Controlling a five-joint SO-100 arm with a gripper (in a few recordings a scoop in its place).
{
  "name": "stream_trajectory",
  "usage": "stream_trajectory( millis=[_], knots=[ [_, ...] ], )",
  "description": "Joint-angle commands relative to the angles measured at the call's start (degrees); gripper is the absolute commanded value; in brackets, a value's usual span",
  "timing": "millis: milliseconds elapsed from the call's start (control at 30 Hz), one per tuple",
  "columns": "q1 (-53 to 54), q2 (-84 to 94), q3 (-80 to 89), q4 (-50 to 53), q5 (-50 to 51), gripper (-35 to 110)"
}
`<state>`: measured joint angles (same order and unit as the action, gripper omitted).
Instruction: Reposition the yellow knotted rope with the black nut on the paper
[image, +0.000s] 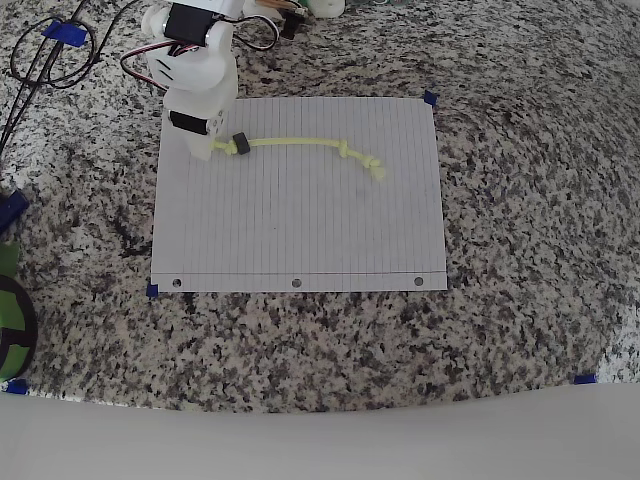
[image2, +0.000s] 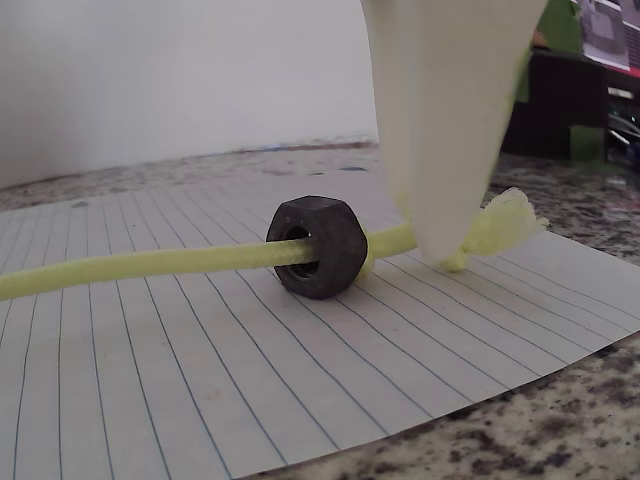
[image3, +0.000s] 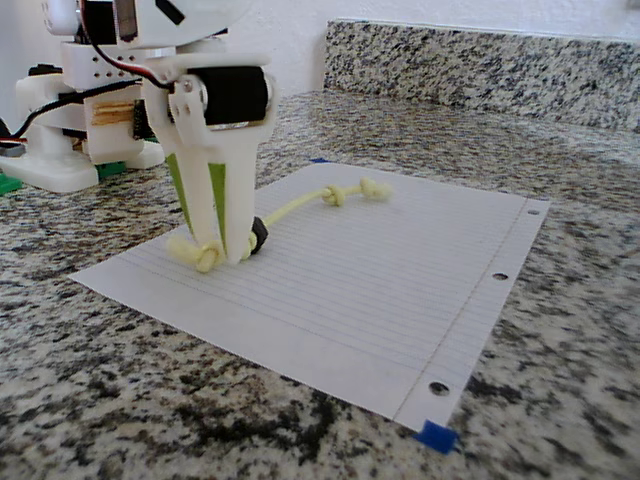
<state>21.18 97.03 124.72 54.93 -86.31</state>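
Where the gripper (image3: 218, 255) comes down to the paper (image: 300, 230), its white fingertips (image2: 450, 150) stand on the yellow knotted rope (image: 300, 141) at the end nearest the arm, between the black nut (image: 239, 144) and the end knot (image3: 200, 255). In the fixed view the two fingers converge to a narrow point around the cord, so the gripper looks closed on the rope, though the actual pinch is masked by the finger in front.

From that point the rope's long axis runs straight away from the gripper: in the overhead view it stretches rightward across the upper part of the sheet, bending slightly down to the far knots (image: 362, 157) (a cluster of two or three, hard to separate). All of it lies on the paper, near the top edge. The nut is threaded on the cord, just beside the fingertip on the free side, resting on the sheet.

My judgement is that any drag will be led from this end, with the nut and the long tail trailing behind.

Hard to read: the wrist view cuts the rope off at its left edge, the frayed tip (image2: 505, 222) peeks from behind the finger, and the arm's body covers the paper's upper left corner from above.
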Motion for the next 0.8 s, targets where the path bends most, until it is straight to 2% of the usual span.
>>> stream_trajectory(
  millis=[0, 267, 667, 767],
  knots=[
    [0.35, -0.18, -1.93, -0.62, -0.44, 36],
    [1.67, -0.88, -2.11, -1.58, -0.88, 33],
    [1.49, -1.41, -2.11, -2.81, -0.88, 9],
    [1.32, -1.41, -2.11, -2.81, -0.88, 7]
  ],
)
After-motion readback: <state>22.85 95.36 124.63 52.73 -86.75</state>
